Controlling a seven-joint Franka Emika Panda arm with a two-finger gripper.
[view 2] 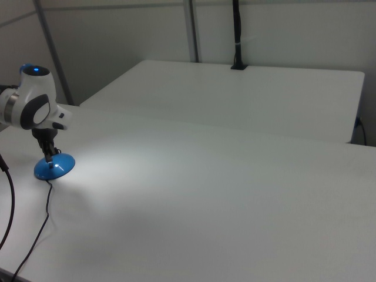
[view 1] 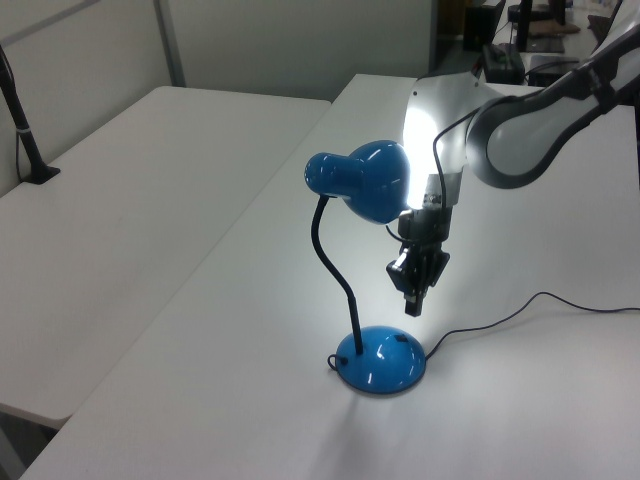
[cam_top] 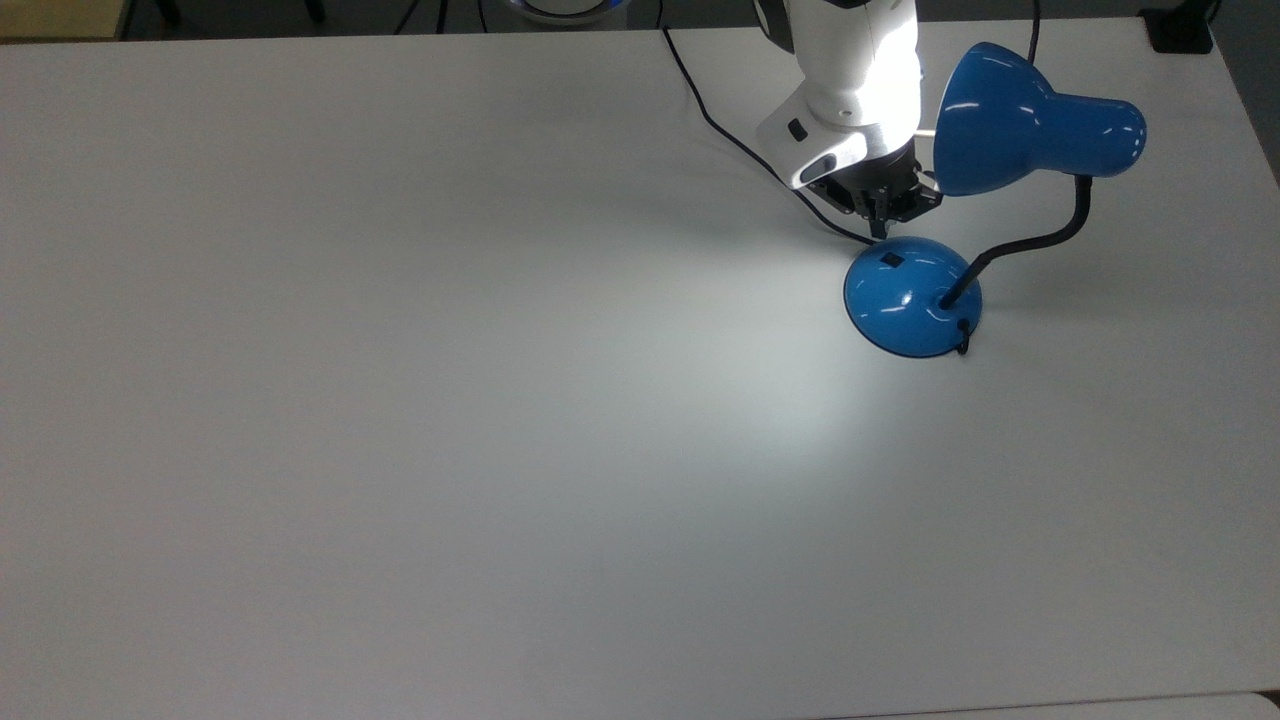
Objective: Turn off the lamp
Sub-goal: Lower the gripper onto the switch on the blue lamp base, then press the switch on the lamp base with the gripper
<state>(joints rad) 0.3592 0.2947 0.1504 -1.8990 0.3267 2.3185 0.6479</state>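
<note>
We count one lamp (cam_top: 1010, 190), one cord (cam_top: 745, 150), one gripper (cam_top: 880, 228), and two tables (view 1: 560, 330) (view 1: 120, 200) side by side.

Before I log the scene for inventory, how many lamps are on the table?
1. The lamp stands near the top view's upper right, its base just below the end effector.

white table (cam_top: 400, 400), blue lamp (cam_top: 912, 296), black cord (cam_top: 740, 150)

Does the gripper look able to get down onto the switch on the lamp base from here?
Probably yes. The gripper hangs just above the base, near the switch; the shade sits off to the side, leaving the drop free.
</note>
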